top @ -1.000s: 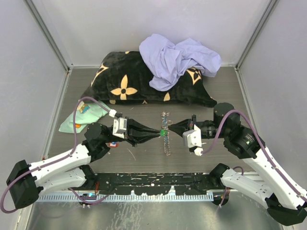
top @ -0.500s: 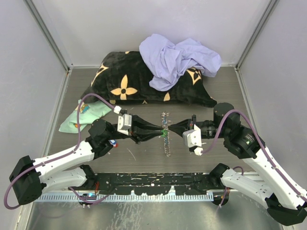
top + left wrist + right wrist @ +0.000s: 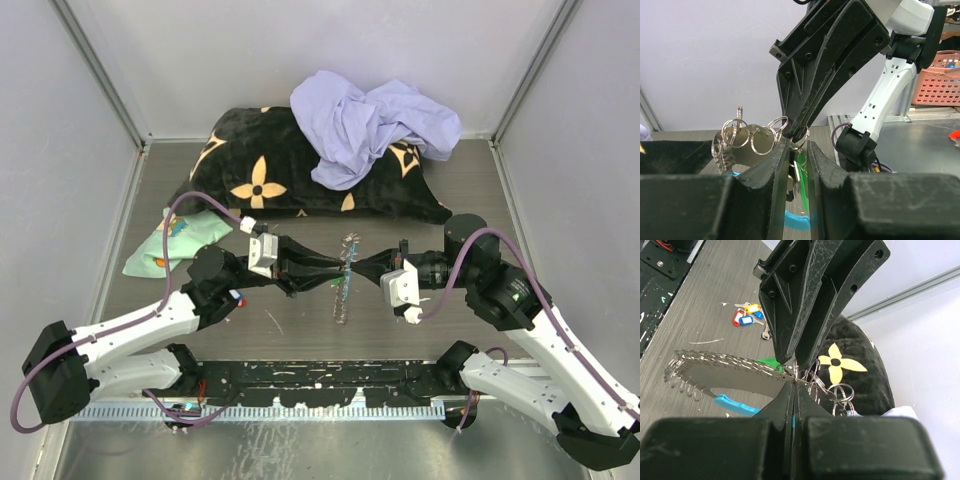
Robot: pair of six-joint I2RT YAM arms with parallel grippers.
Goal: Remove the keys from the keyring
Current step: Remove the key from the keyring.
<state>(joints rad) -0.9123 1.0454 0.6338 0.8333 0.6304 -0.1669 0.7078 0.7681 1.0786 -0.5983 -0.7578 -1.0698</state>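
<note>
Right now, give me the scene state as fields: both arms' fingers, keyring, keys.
left fingers: slightly apart, green-tagged key between them, contact unclear
right fingers: shut on keyring
keyring: mid-table, between the two arms
loose keys: red, blue and yellow tags, on table near left arm
far side: black pillow with lavender cloth on it
</note>
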